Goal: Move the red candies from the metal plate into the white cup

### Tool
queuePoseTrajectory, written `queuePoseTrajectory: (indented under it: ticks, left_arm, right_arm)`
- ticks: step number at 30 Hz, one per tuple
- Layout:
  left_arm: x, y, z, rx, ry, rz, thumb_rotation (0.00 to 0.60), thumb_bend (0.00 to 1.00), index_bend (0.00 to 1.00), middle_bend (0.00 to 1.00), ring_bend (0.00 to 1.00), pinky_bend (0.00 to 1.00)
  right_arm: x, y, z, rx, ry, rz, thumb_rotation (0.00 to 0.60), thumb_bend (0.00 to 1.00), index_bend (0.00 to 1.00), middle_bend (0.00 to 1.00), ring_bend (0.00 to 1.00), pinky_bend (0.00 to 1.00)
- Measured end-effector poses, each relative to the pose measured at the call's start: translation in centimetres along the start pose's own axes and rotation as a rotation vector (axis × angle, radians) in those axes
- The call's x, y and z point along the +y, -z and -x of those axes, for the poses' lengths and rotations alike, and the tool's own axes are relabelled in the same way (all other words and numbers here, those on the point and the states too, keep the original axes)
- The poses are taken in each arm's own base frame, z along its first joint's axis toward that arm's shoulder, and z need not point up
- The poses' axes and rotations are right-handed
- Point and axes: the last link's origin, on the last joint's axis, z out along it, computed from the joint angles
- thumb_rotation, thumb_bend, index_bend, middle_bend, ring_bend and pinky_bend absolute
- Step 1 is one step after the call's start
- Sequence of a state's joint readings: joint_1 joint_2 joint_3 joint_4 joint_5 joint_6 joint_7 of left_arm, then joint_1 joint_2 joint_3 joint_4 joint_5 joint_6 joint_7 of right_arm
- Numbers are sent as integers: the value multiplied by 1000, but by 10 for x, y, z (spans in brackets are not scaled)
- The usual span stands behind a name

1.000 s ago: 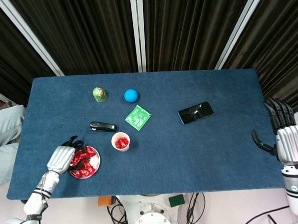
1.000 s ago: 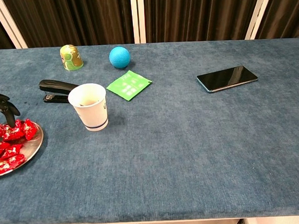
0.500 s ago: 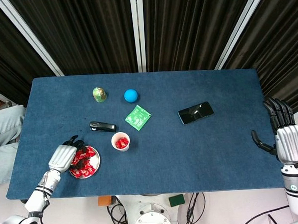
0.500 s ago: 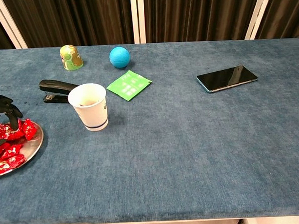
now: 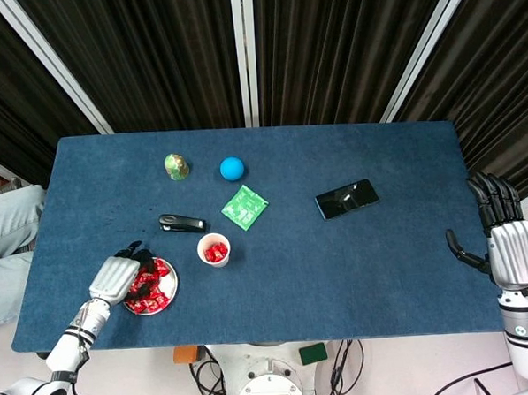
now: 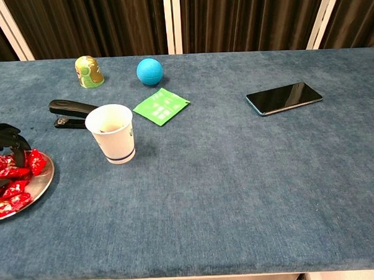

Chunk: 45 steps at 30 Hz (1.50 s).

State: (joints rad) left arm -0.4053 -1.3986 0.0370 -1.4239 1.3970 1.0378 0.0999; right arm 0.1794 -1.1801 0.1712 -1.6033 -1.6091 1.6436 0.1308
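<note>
The left hand (image 5: 116, 279) sits over the metal plate (image 5: 167, 296), left of the white cup (image 5: 214, 250); whether its fingers (image 6: 13, 146) pinch any red candies (image 6: 13, 172) is unclear. A loose pinch could spill candy onto the surface (image 5: 338, 264). The right hand (image 5: 513, 253) idles, fingers apart.

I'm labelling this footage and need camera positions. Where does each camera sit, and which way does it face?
Head view: high above the near edge, looking down on the whole blue table; shows the left hand over the metal plate and the right hand beside the far-right edge.
Chest view: low at the near edge, facing across toward the curtains; only dark fingers of the left hand show.
Both share the white cup, red candies, stapler, blue ball and phone.
</note>
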Motion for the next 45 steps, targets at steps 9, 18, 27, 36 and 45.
queuePoseTrajectory:
  ticks: [9, 18, 27, 36, 45]
  left_arm:
    - [0, 0, 0, -3, -7, -6, 600, 326, 478, 221, 70, 254]
    - [0, -2, 0, 5, 7, -6, 600, 340, 544, 224, 70, 255]
    - [2, -2, -7, 36, 17, 6, 600, 368, 587, 231, 70, 256]
    - [2, 8, -36, 152, 33, 20, 600, 370, 587, 231, 70, 256]
    - [13, 12, -85, 251, 70, 75, 600, 380, 594, 237, 70, 285]
  right_arm:
    - [0, 0, 1, 0, -1, -1, 600, 372, 0, 0, 0, 0]
    - [0, -1, 1, -2, 1, 0, 600, 371, 0, 0, 0, 0]
    - [-1, -1, 1, -2, 1, -2, 600, 371, 0, 0, 0, 0]
    - [-2, -2, 0, -1, 1, -7, 600, 372, 0, 0, 0, 0]
    - [-3, -3, -1, 8, -4, -9, 600, 371, 0, 0, 0, 0]
